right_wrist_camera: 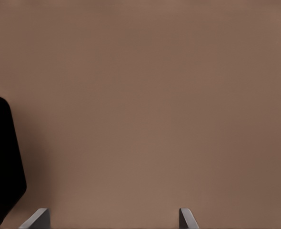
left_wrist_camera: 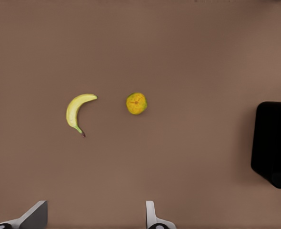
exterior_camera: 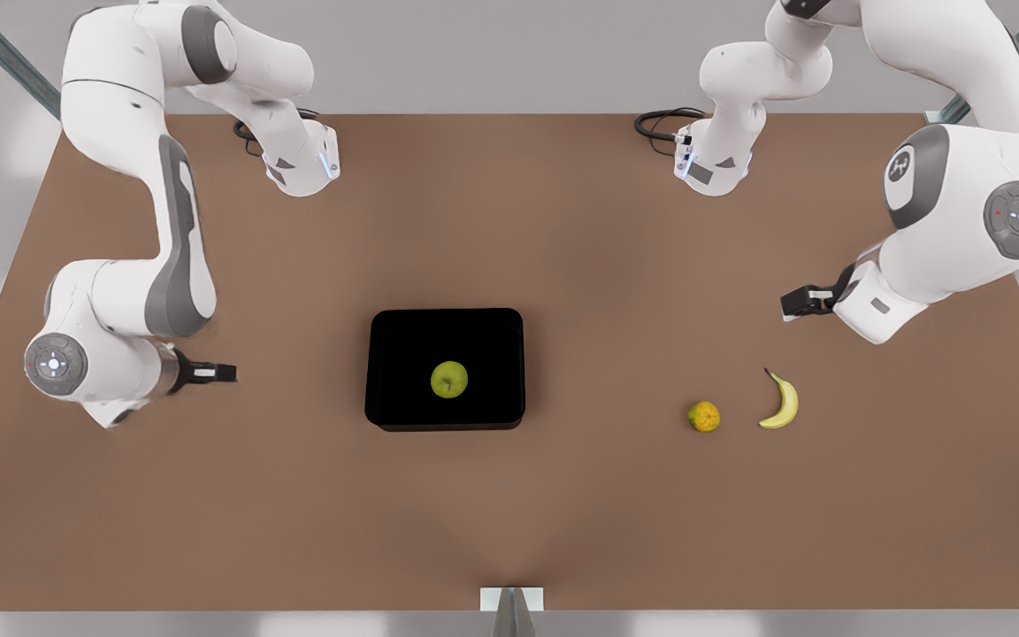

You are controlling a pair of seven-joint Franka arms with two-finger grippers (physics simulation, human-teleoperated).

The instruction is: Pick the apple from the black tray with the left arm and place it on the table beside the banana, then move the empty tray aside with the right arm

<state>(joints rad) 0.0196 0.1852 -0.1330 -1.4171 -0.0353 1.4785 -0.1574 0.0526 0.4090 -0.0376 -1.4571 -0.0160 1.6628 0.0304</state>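
You have a plain brown table (exterior_camera: pixel 509 513) with pale grey walls behind. The apple (exterior_camera: pixel 449 379) sits in the tray (exterior_camera: pixel 394 354) mid-table. The left gripper (left_wrist_camera: pixel 95 217) hangs spread near the banana (exterior_camera: pixel 782 402); the right gripper (right_wrist_camera: pixel 114 219) waits spread beyond the tray.

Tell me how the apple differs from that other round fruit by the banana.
The apple is smooth and green; the other round fruit is lumpy and yellow-orange. The apple looks slightly larger. The apple sits inside the black tray, while the other fruit lies on the bare table next to the banana. Both are round and untouched.
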